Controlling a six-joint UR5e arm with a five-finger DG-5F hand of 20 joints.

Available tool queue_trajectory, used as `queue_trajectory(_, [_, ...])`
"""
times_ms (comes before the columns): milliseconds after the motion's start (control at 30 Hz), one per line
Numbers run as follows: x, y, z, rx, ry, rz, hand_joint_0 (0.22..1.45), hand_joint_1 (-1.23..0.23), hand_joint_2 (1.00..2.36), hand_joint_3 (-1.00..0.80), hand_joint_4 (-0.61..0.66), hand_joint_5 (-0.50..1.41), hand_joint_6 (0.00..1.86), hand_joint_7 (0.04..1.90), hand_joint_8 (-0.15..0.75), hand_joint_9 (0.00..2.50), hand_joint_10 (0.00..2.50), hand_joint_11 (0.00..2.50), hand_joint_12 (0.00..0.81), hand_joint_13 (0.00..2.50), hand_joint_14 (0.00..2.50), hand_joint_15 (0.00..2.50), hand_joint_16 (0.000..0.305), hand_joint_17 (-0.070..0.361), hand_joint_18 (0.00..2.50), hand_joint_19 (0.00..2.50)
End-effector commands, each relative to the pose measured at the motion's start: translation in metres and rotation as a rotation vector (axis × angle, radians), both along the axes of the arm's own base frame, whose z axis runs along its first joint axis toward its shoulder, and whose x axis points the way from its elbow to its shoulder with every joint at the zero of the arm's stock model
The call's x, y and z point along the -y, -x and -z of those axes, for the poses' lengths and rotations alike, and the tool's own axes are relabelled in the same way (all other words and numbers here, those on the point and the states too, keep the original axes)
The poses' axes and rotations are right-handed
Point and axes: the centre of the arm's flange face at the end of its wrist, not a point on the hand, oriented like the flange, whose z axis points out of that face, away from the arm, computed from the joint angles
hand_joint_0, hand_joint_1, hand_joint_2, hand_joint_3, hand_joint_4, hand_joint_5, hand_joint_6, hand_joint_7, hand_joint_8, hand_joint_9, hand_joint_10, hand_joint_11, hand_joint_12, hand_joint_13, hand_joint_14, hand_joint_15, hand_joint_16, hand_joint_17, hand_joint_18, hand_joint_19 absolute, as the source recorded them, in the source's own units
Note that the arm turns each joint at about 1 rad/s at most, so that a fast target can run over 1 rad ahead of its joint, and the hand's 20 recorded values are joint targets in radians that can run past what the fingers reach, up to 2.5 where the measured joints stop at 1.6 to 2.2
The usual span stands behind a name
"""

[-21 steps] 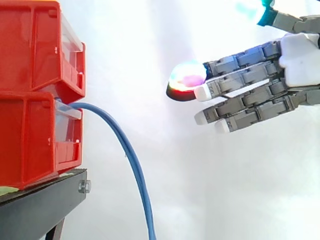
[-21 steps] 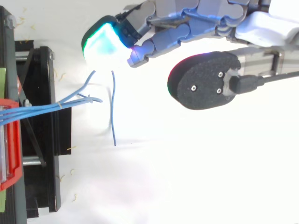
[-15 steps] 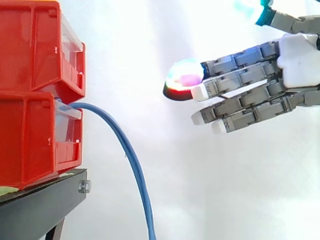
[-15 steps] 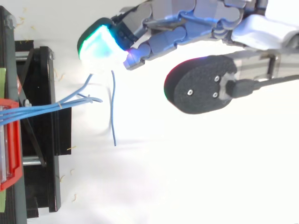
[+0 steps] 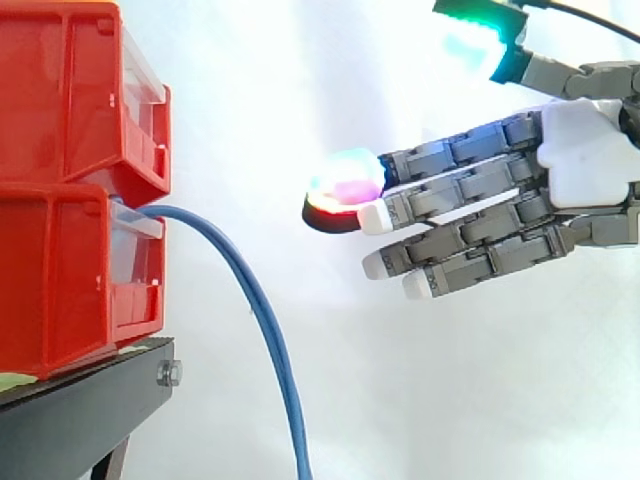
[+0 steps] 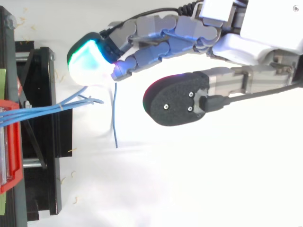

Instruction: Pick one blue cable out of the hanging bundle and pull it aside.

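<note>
Sideways on, the hand (image 5: 585,165) hovers right of the blue cable bundle (image 5: 262,320), which arcs out of the lower red bin (image 5: 70,280) and hangs down. Its fingers are straight, spread and hold nothing, clear of the strands. From above, the glowing fingertip (image 6: 85,59) sits close over the fanned strands (image 6: 71,101), so it looks best to pinch only the lone strand (image 6: 115,118) to their right, then draw rightward gently.

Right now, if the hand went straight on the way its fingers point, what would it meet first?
The hand would probably meet the blue cable bundle first, near the lower red bin; depth is unclear.
</note>
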Motion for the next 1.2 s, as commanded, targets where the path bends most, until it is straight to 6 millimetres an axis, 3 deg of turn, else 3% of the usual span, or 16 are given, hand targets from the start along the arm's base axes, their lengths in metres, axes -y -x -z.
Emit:
queue_trajectory(0, [0.000, -0.001, 0.002, 0.000, 0.006, 0.029, 0.53, -0.45, 1.00, -0.43, 0.26, -0.23, 0.50, 0.70, 0.241, 0.36, 0.00, 0.00, 0.358, 0.09, 0.00, 0.01, 0.061, 0.136, 0.03, 0.23])
queue_trajectory(200, [-0.004, -0.001, 0.002, -0.002, 0.025, 0.056, 0.53, -0.45, 1.01, -0.43, 0.26, -0.23, 0.50, 0.70, 0.240, 0.36, 0.00, 0.00, 0.358, 0.09, 0.00, 0.01, 0.061, 0.136, 0.03, 0.23])
queue_trajectory(333, [-0.008, -0.004, 0.017, -0.024, 0.041, 0.063, 0.53, -0.45, 1.01, -0.43, 0.26, -0.22, 0.50, 0.70, 0.241, 0.36, 0.00, 0.01, 0.358, 0.09, 0.00, 0.02, 0.060, 0.136, 0.04, 0.23])
queue_trajectory(467, [-0.009, -0.015, 0.054, -0.045, 0.025, 0.063, 0.53, -0.45, 1.01, -0.43, 0.27, -0.22, 0.50, 0.71, 0.244, 0.37, 0.00, 0.01, 0.359, 0.10, 0.00, 0.02, 0.060, 0.136, 0.04, 0.23])
queue_trajectory(767, [-0.011, -0.029, 0.082, -0.019, 0.039, 0.102, 0.53, -0.45, 1.01, -0.43, 0.27, -0.22, 0.50, 0.71, 0.247, 0.37, 0.00, 0.02, 0.360, 0.10, 0.00, 0.02, 0.060, 0.136, 0.05, 0.24])
queue_trajectory(1000, [-0.020, -0.033, 0.089, -0.018, 0.073, 0.114, 0.53, -0.45, 1.01, -0.43, 0.27, -0.22, 0.50, 0.71, 0.248, 0.38, 0.00, 0.02, 0.362, 0.11, 0.00, 0.03, 0.060, 0.135, 0.05, 0.25])
queue_trajectory(1167, [-0.029, -0.047, 0.121, -0.029, 0.074, 0.101, 0.53, -0.45, 1.01, -0.44, 0.27, -0.22, 0.50, 0.71, 0.247, 0.38, 0.00, 0.03, 0.363, 0.11, 0.00, 0.03, 0.060, 0.136, 0.06, 0.25])
